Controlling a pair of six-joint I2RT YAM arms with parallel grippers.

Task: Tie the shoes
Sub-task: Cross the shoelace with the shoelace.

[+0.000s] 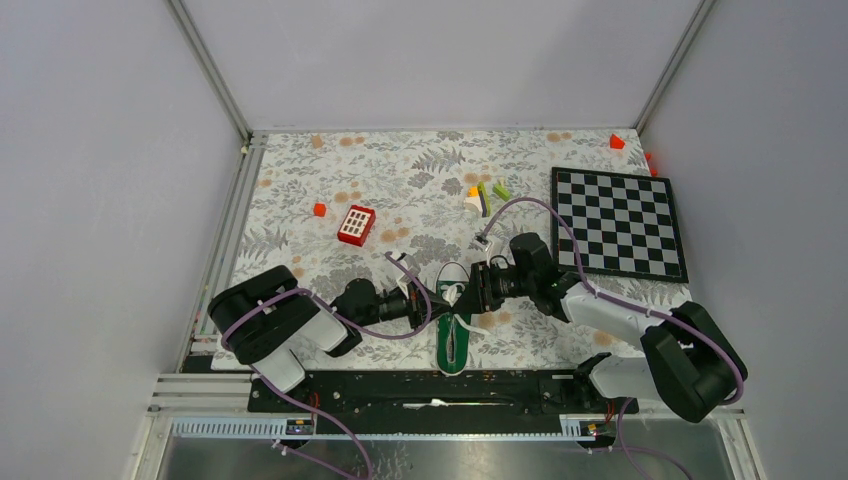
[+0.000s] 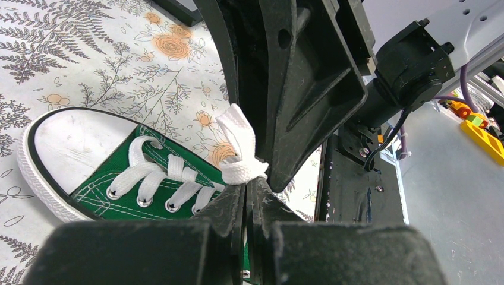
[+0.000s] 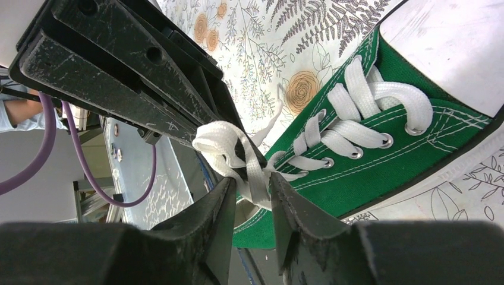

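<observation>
Floral tabletop's (image 1: 420, 180) near edge: left fingers (image 2: 229, 208) pinch the sneaker's (image 3: 380, 172) lace (image 2: 241, 169); right fingers (image 3: 214, 219) straddle it, grip unclear.

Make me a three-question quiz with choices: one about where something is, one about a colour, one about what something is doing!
1. Where is the chessboard?
A) on the table's right side
B) on its left side
C) in its middle

2. What colour is the shoe's canvas?
A) red
B) green
C) blue

3. What is the left end effector doing?
A) hanging wide open
B) shut on a white lace
C) holding the chessboard

Answers: 1 A, it lies at the right edge. 2 B, green cloth surrounds the laces. 3 B, its fingers pinch the lace.
</observation>
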